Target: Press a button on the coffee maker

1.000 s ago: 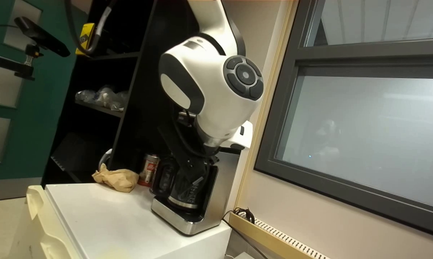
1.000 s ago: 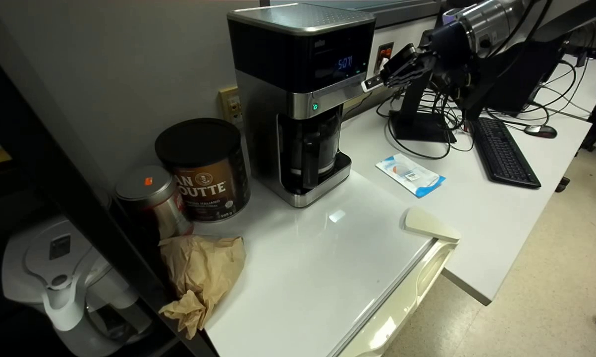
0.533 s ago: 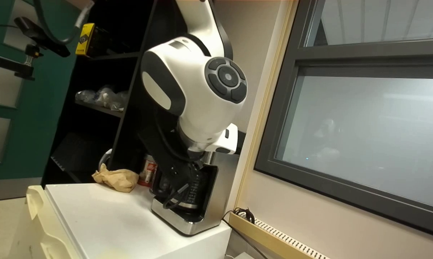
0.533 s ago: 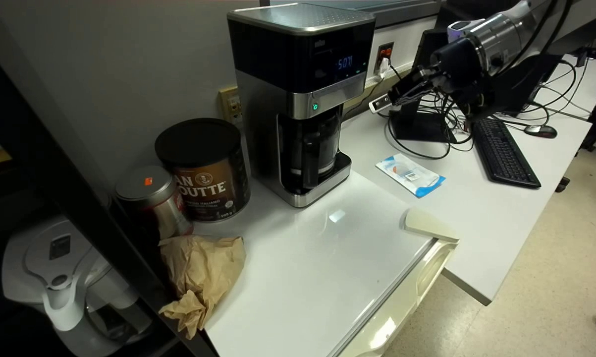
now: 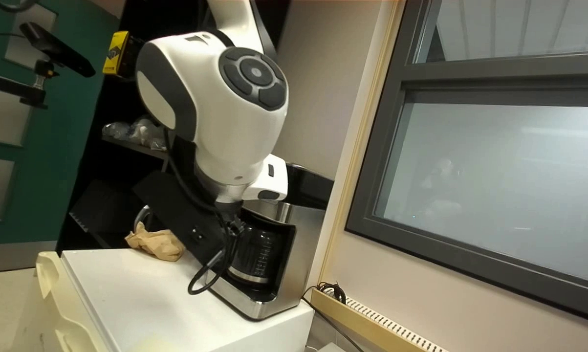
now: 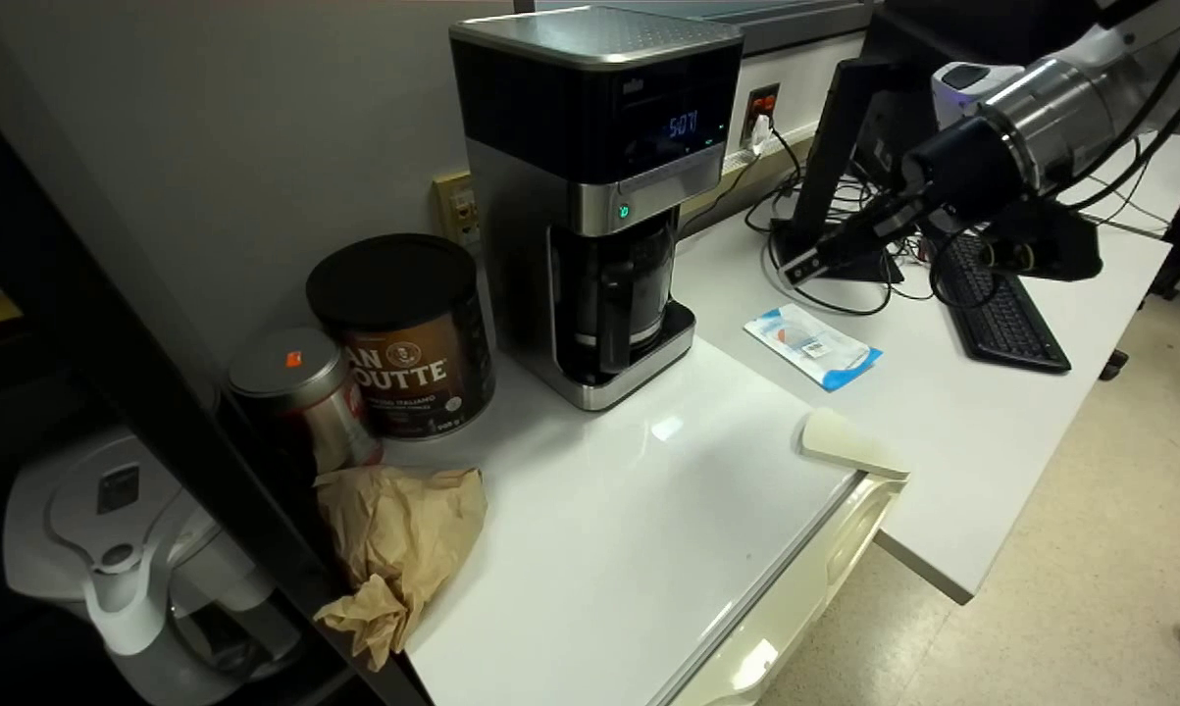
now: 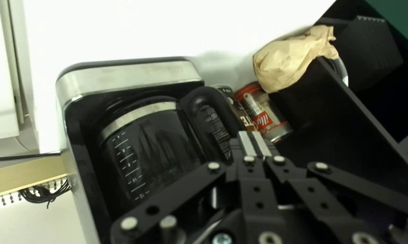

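The coffee maker (image 6: 521, 196) is a boxy black-and-silver machine on the white cabinet top. Its display (image 6: 683, 125) glows blue, and a button (image 6: 624, 211) on the silver band glows green. The dark glass carafe (image 6: 614, 309) sits inside. The coffee maker also shows in an exterior view (image 5: 307, 244), partly behind the arm, and in the wrist view (image 7: 132, 78) with its carafe (image 7: 153, 149). My gripper (image 6: 802, 267) is apart from the machine, in front of it and below the control band. In the wrist view its fingertips (image 7: 253, 144) are together with nothing between them.
A brown canister (image 6: 408, 373), a silver-red can (image 6: 305, 402) and a paper bag (image 6: 403, 539) stand beside the machine. A packet (image 6: 813, 345), cables and a keyboard (image 6: 997, 304) lie on the adjoining desk. A black shelf (image 5: 127, 102) rises behind.
My gripper has drawn back from beside the control band and dropped lower, staying shut. The arm has swung away from the machine. The coffee maker looks the same.
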Controlling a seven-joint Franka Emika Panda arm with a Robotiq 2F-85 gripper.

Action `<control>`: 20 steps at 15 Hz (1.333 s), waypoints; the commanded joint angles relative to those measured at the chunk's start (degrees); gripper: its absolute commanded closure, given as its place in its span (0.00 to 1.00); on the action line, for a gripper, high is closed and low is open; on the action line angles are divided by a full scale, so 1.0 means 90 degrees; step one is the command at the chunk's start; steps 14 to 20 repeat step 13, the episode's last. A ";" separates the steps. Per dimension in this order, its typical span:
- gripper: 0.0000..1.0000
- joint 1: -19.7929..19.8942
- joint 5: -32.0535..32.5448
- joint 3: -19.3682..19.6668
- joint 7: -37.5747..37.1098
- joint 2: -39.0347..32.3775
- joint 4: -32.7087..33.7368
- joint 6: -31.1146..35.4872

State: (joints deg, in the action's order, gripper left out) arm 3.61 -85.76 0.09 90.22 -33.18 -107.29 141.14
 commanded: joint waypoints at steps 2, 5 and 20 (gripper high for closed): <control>1.00 -0.0744 0.0269 -0.0001 0.0453 0.0323 -0.0771 0.1472; 1.00 -0.1274 0.0166 -0.0125 0.0738 0.0216 -0.0977 0.2621; 1.00 -0.2206 0.0434 -0.0145 0.0864 0.0021 -0.1300 0.4335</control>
